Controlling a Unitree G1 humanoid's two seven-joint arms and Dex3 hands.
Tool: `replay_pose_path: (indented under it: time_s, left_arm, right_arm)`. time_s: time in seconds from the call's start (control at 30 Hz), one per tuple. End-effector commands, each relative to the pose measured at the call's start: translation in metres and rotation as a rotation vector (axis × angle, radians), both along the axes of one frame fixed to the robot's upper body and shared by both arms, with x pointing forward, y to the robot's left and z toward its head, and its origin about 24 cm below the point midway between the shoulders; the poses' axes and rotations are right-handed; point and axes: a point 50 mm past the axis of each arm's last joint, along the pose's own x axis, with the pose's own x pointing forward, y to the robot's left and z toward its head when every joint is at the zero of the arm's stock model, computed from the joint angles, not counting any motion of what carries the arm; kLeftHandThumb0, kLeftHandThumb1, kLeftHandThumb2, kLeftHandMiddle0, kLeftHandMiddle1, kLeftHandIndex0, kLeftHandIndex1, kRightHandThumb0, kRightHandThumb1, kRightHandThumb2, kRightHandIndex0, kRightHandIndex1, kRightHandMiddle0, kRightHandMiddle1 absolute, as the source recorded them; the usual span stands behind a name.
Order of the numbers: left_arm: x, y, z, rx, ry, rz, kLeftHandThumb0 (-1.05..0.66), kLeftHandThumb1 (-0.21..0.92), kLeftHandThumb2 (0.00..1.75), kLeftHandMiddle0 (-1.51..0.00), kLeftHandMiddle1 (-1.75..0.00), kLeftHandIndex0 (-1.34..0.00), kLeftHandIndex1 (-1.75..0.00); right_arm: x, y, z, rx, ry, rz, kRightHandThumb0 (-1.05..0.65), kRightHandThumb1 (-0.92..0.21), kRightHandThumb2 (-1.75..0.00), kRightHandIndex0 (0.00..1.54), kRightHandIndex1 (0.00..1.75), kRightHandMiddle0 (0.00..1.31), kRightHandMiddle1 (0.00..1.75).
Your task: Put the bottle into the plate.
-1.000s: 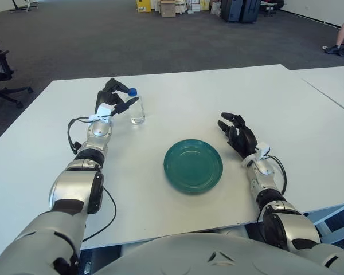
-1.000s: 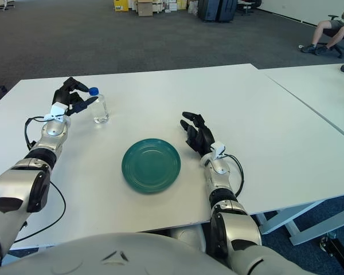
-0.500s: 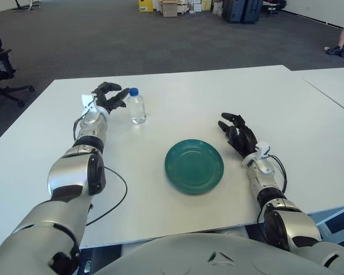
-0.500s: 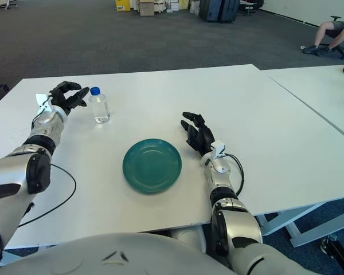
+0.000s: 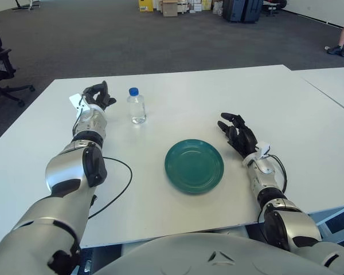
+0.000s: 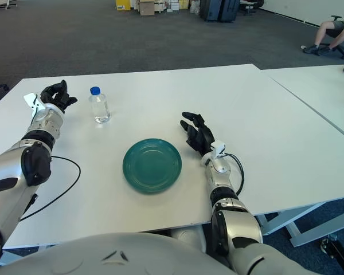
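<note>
A small clear bottle (image 5: 136, 106) with a blue cap stands upright on the white table (image 5: 178, 86), behind and to the left of the green plate (image 5: 194, 166). My left hand (image 5: 96, 95) is a short way to the left of the bottle, apart from it, fingers loosely curled and holding nothing. My right hand (image 5: 237, 132) shows to the right of the plate, fingers spread, with nothing in it.
A black cable (image 5: 116, 183) runs over the table beside my left forearm. A second white table (image 5: 332, 86) adjoins on the right. Office chairs, boxes and a seated person are far off on the grey carpet.
My left hand has let go of the bottle and drawn back to the left, away from it. The bottle stays upright in place. The right hand has not moved.
</note>
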Motion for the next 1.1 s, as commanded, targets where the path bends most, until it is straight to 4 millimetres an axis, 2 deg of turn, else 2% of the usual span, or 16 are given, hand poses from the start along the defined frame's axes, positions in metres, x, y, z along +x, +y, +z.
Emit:
replay_pose_path:
  time_s: [0.0, 0.07, 0.13, 0.27, 0.37, 0.57, 0.87, 1.07]
  left_arm:
    - [0.008, -0.004, 0.012, 0.075, 0.035, 0.015, -0.86, 0.92, 0.78, -0.16, -1.44, -0.03, -1.37]
    - [0.008, -0.005, 0.013, 0.110, 0.051, 0.017, -0.88, 0.92, 0.83, -0.11, -1.15, -0.02, -1.12]
    - [0.009, -0.006, 0.014, 0.132, 0.057, 0.014, -0.89, 0.92, 0.88, -0.13, -0.70, -0.01, -0.83]
    - [0.010, -0.007, 0.015, 0.152, 0.060, 0.000, -0.89, 0.92, 0.94, -0.16, -0.29, 0.00, -0.57]
    - [0.011, -0.009, 0.016, 0.162, 0.061, -0.021, -0.88, 0.92, 0.97, -0.17, -0.16, 0.00, -0.48]
    - [0.013, -0.013, 0.015, 0.174, 0.068, -0.057, -0.87, 0.92, 1.02, -0.17, -0.08, 0.00, -0.40]
    - [0.011, -0.024, 0.005, 0.189, 0.108, -0.119, -0.88, 0.92, 1.06, -0.20, -0.06, 0.00, -0.42]
    - [0.013, -0.048, -0.004, 0.165, 0.122, -0.235, -0.88, 0.92, 1.07, -0.29, -0.09, 0.00, -0.50]
  right_arm:
    - [-0.015, -0.006, -0.019, 0.014, 0.102, -0.021, -0.57, -0.92, -0.81, 0.33, 0.00, 0.00, 0.93]
    - [-0.016, -0.006, -0.019, 0.010, 0.102, -0.022, -0.57, -0.92, -0.81, 0.33, 0.00, 0.00, 0.93]
    - [-0.016, -0.007, -0.019, 0.004, 0.101, -0.022, -0.57, -0.92, -0.81, 0.34, 0.00, 0.00, 0.93]
    - [-0.017, -0.007, -0.020, -0.004, 0.098, -0.022, -0.57, -0.92, -0.82, 0.34, 0.01, 0.00, 0.92]
    - [-0.017, -0.007, -0.020, -0.010, 0.094, -0.021, -0.57, -0.92, -0.82, 0.35, 0.01, 0.00, 0.91]
    - [-0.019, -0.007, -0.020, -0.017, 0.094, -0.019, -0.56, -0.92, -0.83, 0.36, 0.01, 0.00, 0.91]
    - [-0.022, -0.009, -0.022, -0.028, 0.096, -0.022, -0.57, -0.92, -0.83, 0.35, 0.01, 0.00, 0.88]
    - [-0.025, -0.010, -0.026, -0.040, 0.115, -0.037, -0.55, -0.92, -0.83, 0.35, 0.00, 0.00, 0.89]
